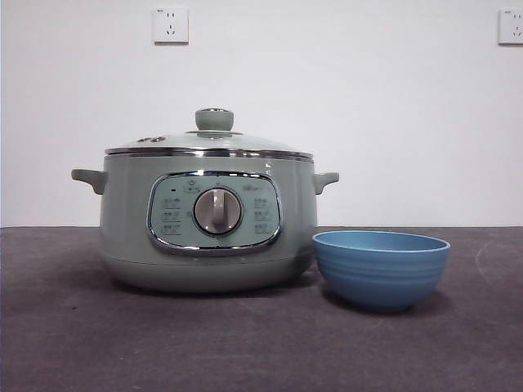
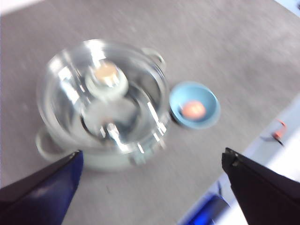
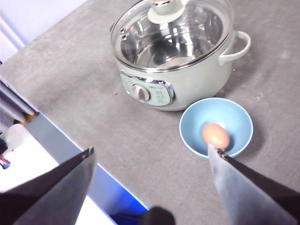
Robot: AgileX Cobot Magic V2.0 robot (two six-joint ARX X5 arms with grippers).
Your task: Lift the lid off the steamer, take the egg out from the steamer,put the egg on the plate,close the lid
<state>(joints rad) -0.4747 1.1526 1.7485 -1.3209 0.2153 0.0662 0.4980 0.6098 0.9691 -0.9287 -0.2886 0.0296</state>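
Front view: the steamer (image 1: 208, 224) is shown standing on the grey worktop (image 1: 73, 343) with the lid (image 1: 208, 144) seated on its rim, and a blue bowl (image 1: 381, 268) is set just beside it; no arm enters this view. In the right wrist view the egg (image 3: 215, 134) is seen lying in the blue bowl, which serves as the receiving dish since no flat plate is visible, and the glass lid is seen closed over a steel interior in which no egg can be made out. The right end effector (image 3: 152, 164) is held well above the worktop with its jaws spread wide apart and nothing between them; the bowl and egg lie below and just ahead of one jaw, the steamer farther ahead. The left end effector (image 2: 152, 171) is likewise held high, jaws wide apart and empty, with the steamer and bowl below and ahead of it, although that picture is blurred. Judged from this arrangement, all four steps appear to be completed: the egg is out and deposited, and the lid is on the pot. Nothing of the task seems left beyond retiring both arms.
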